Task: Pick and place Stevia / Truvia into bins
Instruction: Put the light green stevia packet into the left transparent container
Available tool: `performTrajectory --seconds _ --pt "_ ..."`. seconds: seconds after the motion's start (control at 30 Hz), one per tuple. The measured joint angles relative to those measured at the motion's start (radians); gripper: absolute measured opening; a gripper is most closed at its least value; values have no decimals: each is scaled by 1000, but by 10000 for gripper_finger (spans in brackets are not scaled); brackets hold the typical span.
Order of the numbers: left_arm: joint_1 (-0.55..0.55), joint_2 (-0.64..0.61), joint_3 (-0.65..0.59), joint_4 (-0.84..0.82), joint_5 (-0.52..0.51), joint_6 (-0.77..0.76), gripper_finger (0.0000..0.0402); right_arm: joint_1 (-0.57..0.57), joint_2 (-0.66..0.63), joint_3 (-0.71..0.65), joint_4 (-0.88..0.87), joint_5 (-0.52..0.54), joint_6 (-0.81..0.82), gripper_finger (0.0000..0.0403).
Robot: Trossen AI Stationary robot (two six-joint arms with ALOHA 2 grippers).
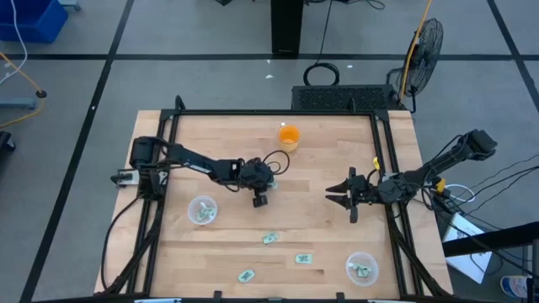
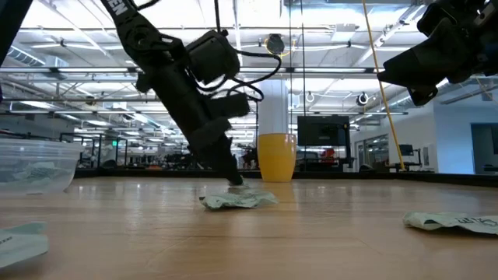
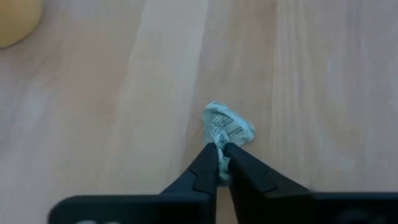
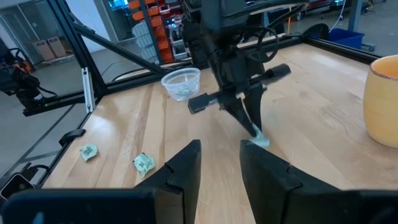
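My left gripper (image 1: 259, 199) stands over the middle of the table, between the left clear cup (image 1: 202, 210) and the orange cup, and is shut on a crumpled green-and-white packet (image 3: 227, 126). Both clear cups, left and right (image 1: 362, 268), have packets inside. Three more packets lie flat near the near edge (image 1: 269, 238), (image 1: 303, 258), (image 1: 246, 275). My right gripper (image 1: 332, 194) hangs open above the table's right half, pointing toward the left arm, and touches nothing. My left gripper pinches the packet by its near edge (image 3: 219, 142) between both fingertips (image 3: 208, 163). The fingers come steeply from above, slanting down. The crumpled packet (image 2: 237, 200) is held between the fingertips.
An orange cup (image 1: 289, 136) stands toward the far edge. A black frame (image 1: 173, 126) runs along the table's sides. Bare wood lies between the two grippers. In the low view one packet (image 2: 455, 222) lies at the right and the left cup (image 2: 35, 165) stands at the left.
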Motion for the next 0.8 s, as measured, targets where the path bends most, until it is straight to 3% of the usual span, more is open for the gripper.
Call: performTrajectory --seconds 0.2,0.37,0.5,0.6,0.8 --pt "-11 -152 1 -120 2 38 12 0 0 0 0 -3 4 105" --pt "-61 -348 3 -380 5 -46 42 0 0 0 -7 -4 25 105" --pt "-151 -494 3 -615 -3 -253 52 0 0 0 -9 -4 27 105" --pt "-256 -576 3 -774 -63 -442 36 0 0 0 -9 -4 27 105" --pt "-471 -628 1 -1037 -136 -845 15 0 0 0 -10 -4 27 105"
